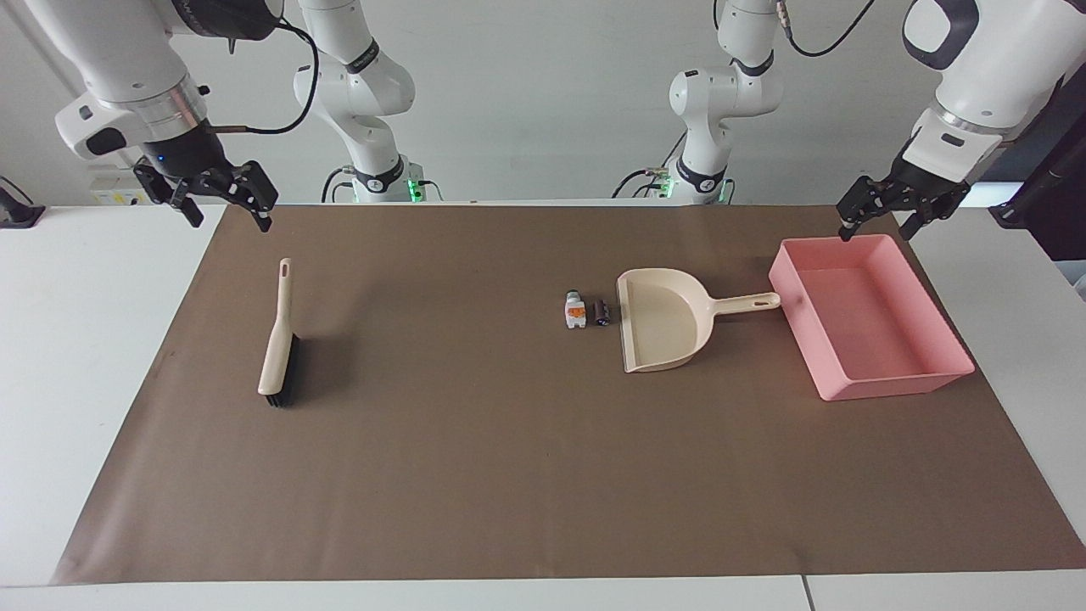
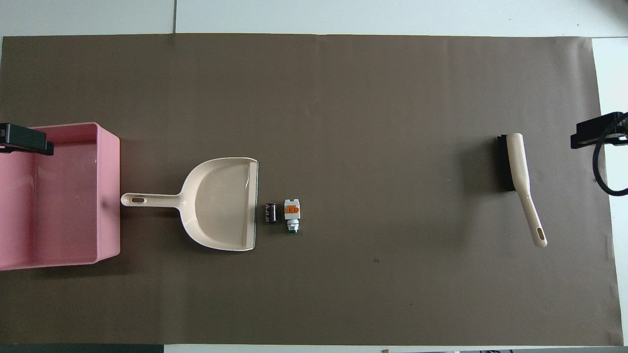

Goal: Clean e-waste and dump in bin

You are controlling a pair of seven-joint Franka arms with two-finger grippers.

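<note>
The e-waste lies on the brown mat next to the dustpan's open lip: a white blocky part with an orange mark (image 1: 575,311) (image 2: 292,212) and a dark cylinder (image 1: 601,312) (image 2: 271,213) between it and the beige dustpan (image 1: 666,322) (image 2: 221,203). The pink bin (image 1: 882,388) (image 2: 109,196) stands beside the dustpan's handle, toward the left arm's end. My left gripper (image 1: 878,227) (image 2: 24,139) is open and empty, raised over the bin. My right gripper (image 1: 227,212) (image 2: 596,130) is open and empty, raised over the mat near the brush.
A beige hand brush with black bristles (image 1: 278,339) (image 2: 520,171) lies on the mat toward the right arm's end. The brown mat (image 1: 475,458) covers most of the white table.
</note>
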